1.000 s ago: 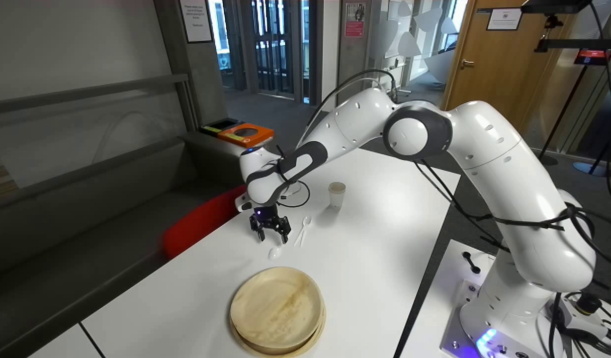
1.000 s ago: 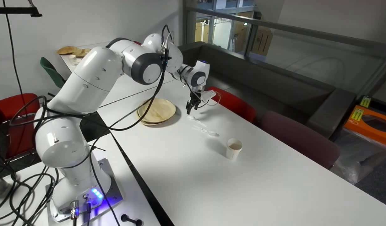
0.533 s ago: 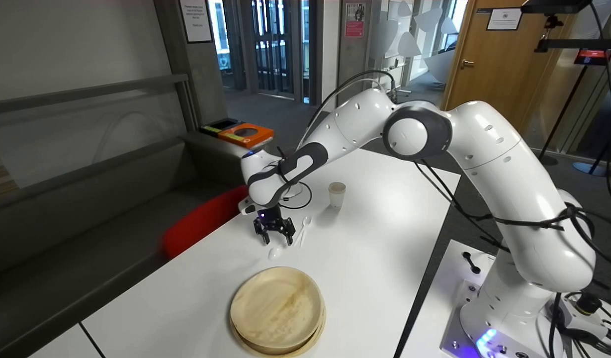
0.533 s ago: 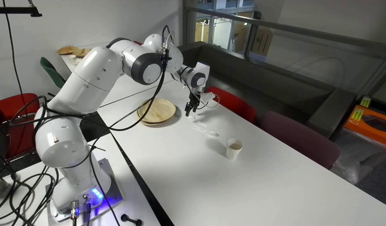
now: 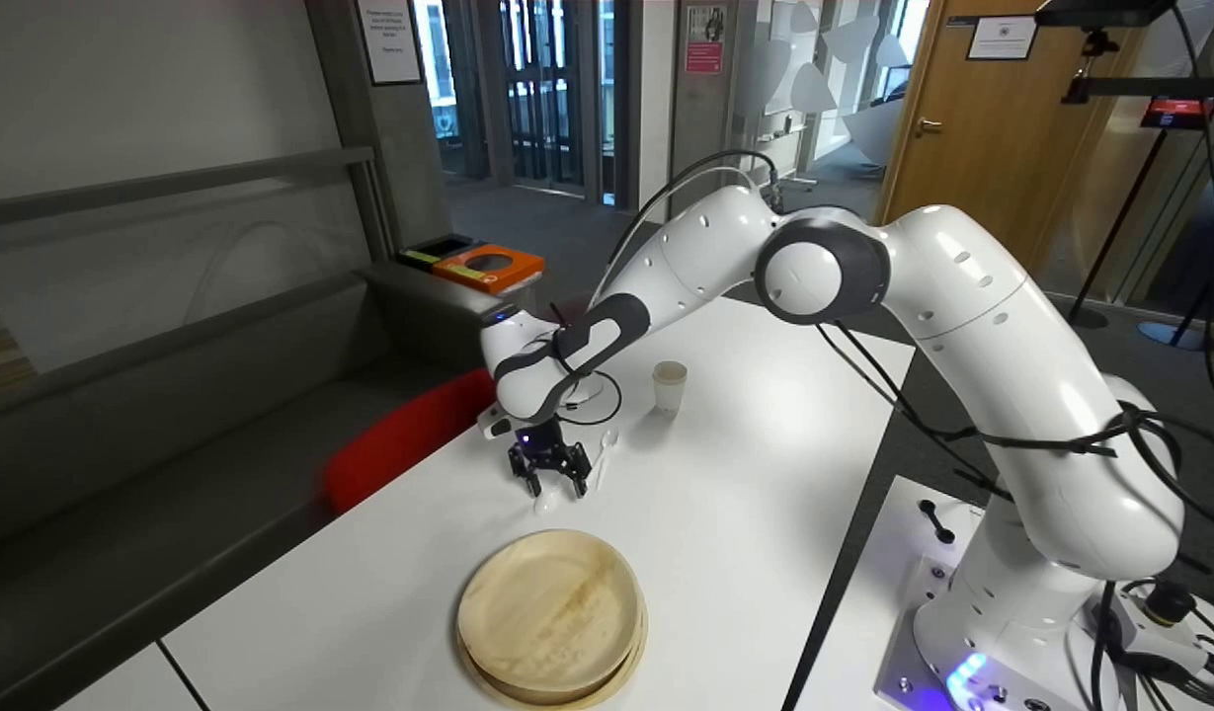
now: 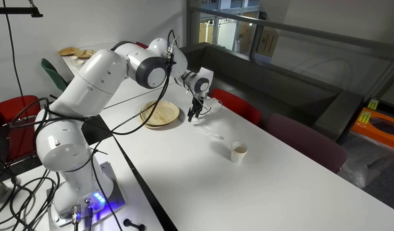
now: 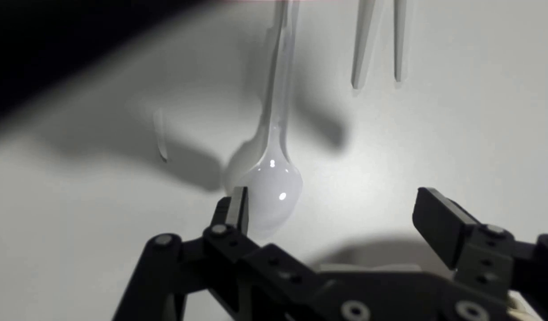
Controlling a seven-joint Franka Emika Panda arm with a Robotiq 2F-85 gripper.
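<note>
Fingers spread, the gripper holds nothing — a white spoon lies on the table beneath, nearer one finger than the other. If lowered off-centre, that finger could strike the bowl and skid it. Farther back — a wall sign and door notice, print too blurred to read.

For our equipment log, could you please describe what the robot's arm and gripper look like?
The arm is glossy white and rounded, with dark grey joint bands, black cables along it and blue lights at its base. The gripper is black, with two jointed fingers and pale round fasteners.
</note>
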